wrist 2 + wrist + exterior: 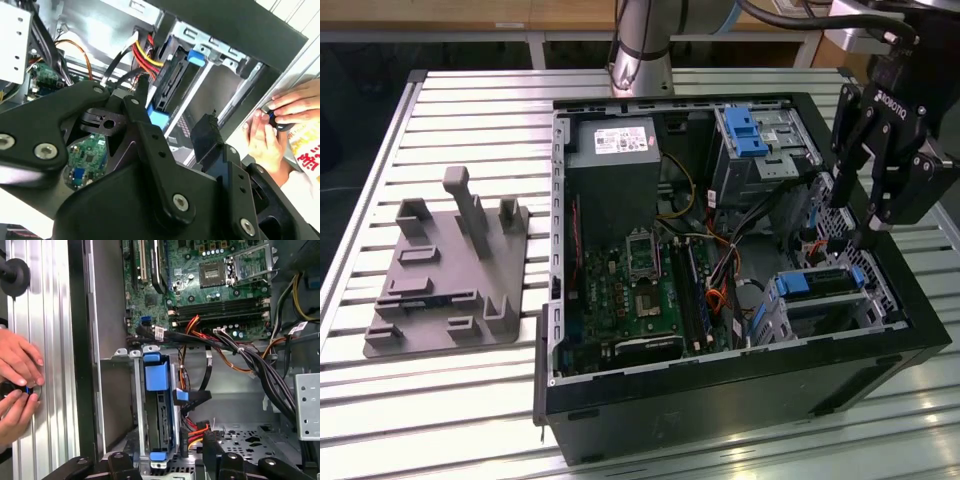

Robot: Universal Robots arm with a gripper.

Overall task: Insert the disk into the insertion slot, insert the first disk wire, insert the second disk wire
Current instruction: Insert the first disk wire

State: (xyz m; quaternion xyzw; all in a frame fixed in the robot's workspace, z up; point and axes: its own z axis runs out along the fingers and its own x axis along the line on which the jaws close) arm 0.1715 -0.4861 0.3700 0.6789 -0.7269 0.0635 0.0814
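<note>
The disk (159,412), silver with a bright blue carrier, sits inside the insertion slot (137,405), the grey metal cage at the near corner of the open computer case on the exterior view's right (820,285). My gripper (850,215) hangs just above that cage, open with nothing between its fingers; in both wrist views the black fingers (142,100) point at the disk (170,85). A black flat wire with a blue plug (183,395) lies against the disk's edge. A red, yellow and black wire bundle (196,432) ends close by. Whether either is plugged in I cannot tell.
A person's hands (20,375) rest on the slatted table just outside the case wall. Inside the case are the motherboard (640,280), the power supply (615,170) and a taller bay with a blue latch (752,130). A grey fixture plate (450,270) lies on the exterior view's left.
</note>
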